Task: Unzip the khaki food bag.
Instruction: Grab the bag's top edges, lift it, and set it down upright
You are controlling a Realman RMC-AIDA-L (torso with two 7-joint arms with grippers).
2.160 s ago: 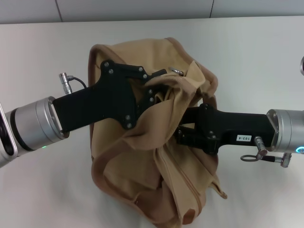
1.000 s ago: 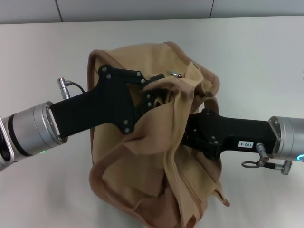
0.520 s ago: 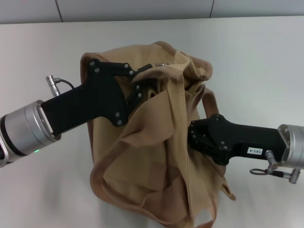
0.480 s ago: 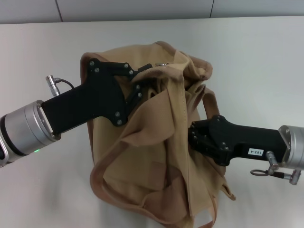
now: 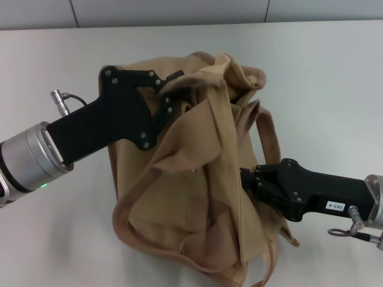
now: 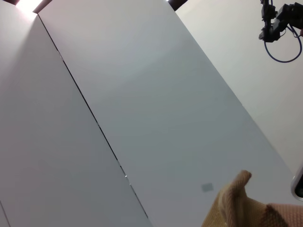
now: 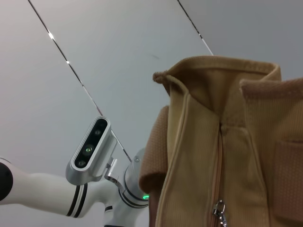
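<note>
The khaki food bag (image 5: 191, 197) hangs crumpled between my two arms above the white table (image 5: 335, 72). My left gripper (image 5: 169, 91) is shut on the bag's upper edge at the back left. My right gripper (image 5: 243, 179) presses into a fold on the bag's right side, and its tips are buried in the cloth. A taut strip of fabric runs between the two grippers. In the right wrist view the bag (image 7: 199, 142) shows its zipper line, with the silver zipper pull (image 7: 218, 210) at the near end. One corner of the bag (image 6: 239, 201) shows in the left wrist view.
A brown web handle (image 5: 268, 134) loops out on the bag's right side, above my right arm. The wall panels begin behind the table's far edge (image 5: 179, 24).
My left gripper has drawn the bag's top edge slightly to the left. My right gripper has moved to the right and nearer, stretching the fabric between them.
</note>
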